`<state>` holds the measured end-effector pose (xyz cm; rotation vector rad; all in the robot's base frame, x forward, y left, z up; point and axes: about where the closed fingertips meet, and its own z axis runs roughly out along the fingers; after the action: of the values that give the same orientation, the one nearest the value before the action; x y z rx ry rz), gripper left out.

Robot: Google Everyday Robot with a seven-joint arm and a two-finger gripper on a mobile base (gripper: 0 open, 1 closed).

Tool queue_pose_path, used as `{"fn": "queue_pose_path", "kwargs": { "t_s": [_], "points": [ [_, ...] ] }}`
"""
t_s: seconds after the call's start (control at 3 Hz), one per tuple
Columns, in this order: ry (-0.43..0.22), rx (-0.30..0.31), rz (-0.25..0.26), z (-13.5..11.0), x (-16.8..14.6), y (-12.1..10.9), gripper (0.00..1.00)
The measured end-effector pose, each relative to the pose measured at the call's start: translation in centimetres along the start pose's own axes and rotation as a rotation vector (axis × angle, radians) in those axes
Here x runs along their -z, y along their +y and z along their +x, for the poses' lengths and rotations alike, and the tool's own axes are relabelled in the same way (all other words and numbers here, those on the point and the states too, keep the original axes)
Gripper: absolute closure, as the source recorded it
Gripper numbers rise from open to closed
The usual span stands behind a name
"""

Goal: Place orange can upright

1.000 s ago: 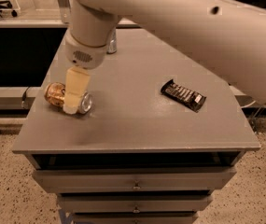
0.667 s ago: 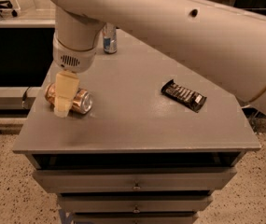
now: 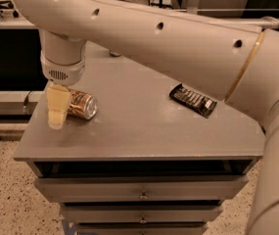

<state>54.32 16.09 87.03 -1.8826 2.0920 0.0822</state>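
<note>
The orange can (image 3: 81, 104) lies on its side near the left edge of the grey table (image 3: 139, 126), with its silver end facing right and front. My gripper (image 3: 57, 117) hangs straight down from the wrist, right at the can's left end, and covers that end. Its tip is close to the tabletop near the table's left edge. I cannot tell whether it touches the can.
A dark wrapped snack bar (image 3: 193, 100) lies on the right part of the table. My large pale arm (image 3: 178, 38) spans the back of the table and hides most of what is behind it. Drawers (image 3: 141, 190) sit below the tabletop.
The gripper has moved left, from over the can's middle to its left end. The can and snack bar have not moved.
</note>
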Motion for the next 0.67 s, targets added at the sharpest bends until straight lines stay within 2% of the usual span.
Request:
{"fn": "queue_pose_path", "kwargs": {
  "t_s": [0.33, 0.67],
  "points": [
    [0.068, -0.018, 0.017, 0.01, -1.99, -0.84, 0.02],
    [0.111, -0.038, 0.022, -0.08, -2.89, -1.32, 0.24]
  ]
}}
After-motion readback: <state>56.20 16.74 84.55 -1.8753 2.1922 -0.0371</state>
